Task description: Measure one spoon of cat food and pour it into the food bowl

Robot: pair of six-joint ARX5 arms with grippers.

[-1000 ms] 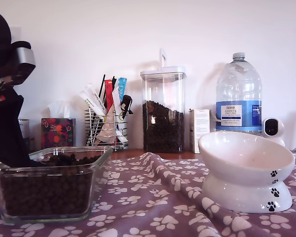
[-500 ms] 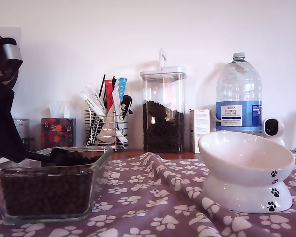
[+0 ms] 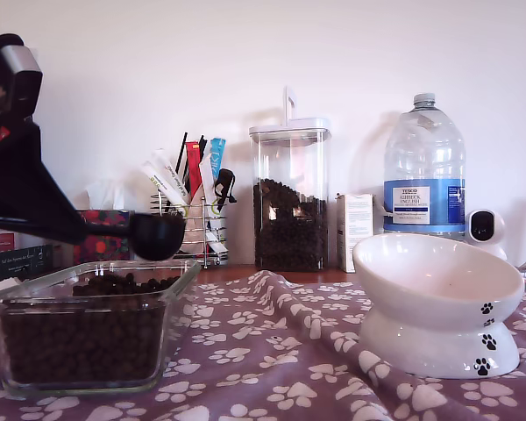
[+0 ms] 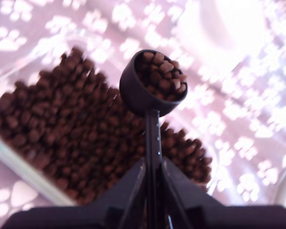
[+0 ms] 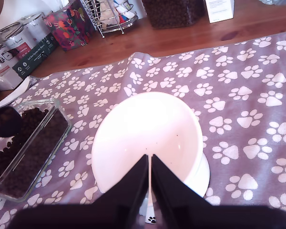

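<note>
My first gripper (image 3: 74, 235) (image 4: 152, 164) is shut on the long handle of the black spoon (image 3: 156, 235) (image 4: 152, 81). The spoon hangs level above the square glass dish (image 3: 180, 276), at the exterior view's left. Cat food (image 4: 161, 76) fills its cup, and more cat food (image 3: 79, 338) (image 5: 31, 143) lies in the dish. The white food bowl (image 3: 438, 281) (image 5: 148, 129) stands empty at the exterior view's right. My second gripper (image 5: 149, 160) hovers above the bowl, shut with nothing in it. It does not show in the exterior view.
A purple paw-print cloth (image 3: 289, 351) covers the table, wrinkled between dish and bowl. Along the back wall stand a tissue box (image 3: 103, 230), a wire rack (image 3: 188, 224), a tall kibble jar (image 3: 289, 197), a white box (image 3: 354, 228), a water bottle (image 3: 424, 167) and a small white camera (image 3: 484, 228).
My first gripper has risen from the glass dish, lifting the spoon out of the kibble and toward the exterior view's right. The bowl has not moved.
</note>
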